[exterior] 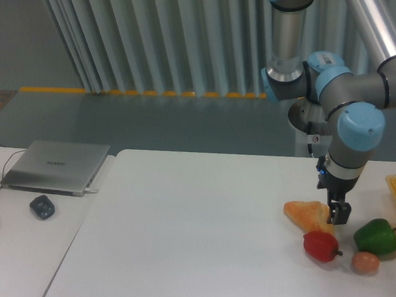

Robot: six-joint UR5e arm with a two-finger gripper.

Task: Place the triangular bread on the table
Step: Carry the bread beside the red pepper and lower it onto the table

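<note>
Golden-tan, smooth-crusted triangular bread (307, 214) lies on the white matte table (191, 243) just left of my two-finger gripper (339, 214) in the picture, whose opening I cannot tell; it looks light, slippery, best pinched across its thicker end.

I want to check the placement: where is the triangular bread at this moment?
The triangular bread lies on the white table at the right of the camera view, just above-left of the red pepper.

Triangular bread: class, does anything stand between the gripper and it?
Nothing visible does. The gripper is still up in the air, not yet at the golden-tan wedge-shaped triangular bread, on the white table; the red pepper lies just in front.
</note>
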